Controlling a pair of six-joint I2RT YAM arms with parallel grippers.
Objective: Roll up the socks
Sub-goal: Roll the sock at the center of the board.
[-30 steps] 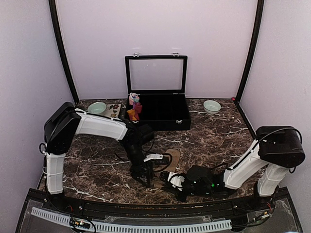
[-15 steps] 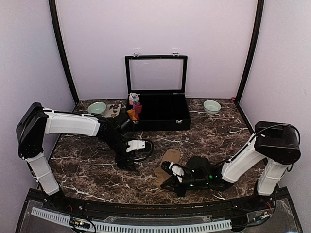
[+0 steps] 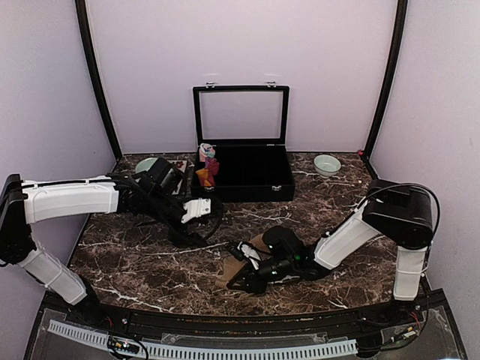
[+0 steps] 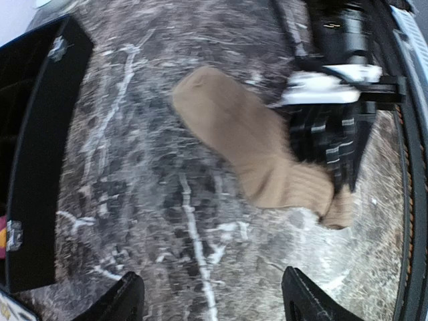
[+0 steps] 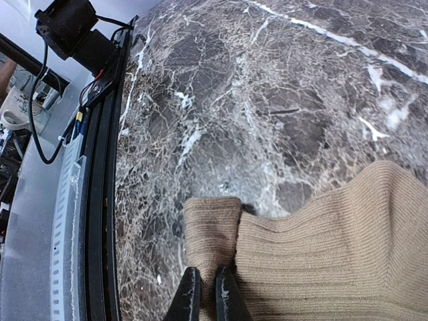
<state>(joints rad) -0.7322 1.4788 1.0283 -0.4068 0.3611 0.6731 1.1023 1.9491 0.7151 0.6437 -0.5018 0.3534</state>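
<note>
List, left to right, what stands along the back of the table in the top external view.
Pale green bowl → black compartment case with its clear lid raised → second pale green bowl.

A pale bowl (image 3: 326,164) sits near the open black case (image 3: 251,178).

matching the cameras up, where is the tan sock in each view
top external: the tan sock lies low, just left of centre, partly hidden by the right hand.
left wrist: middle of the picture, lying diagonally, ribbed cuff at lower right.
right wrist: lower right corner, ribbed cuff filling it.
shared landmark: the right hand, shut on the cuff end, shows in all three.
</note>
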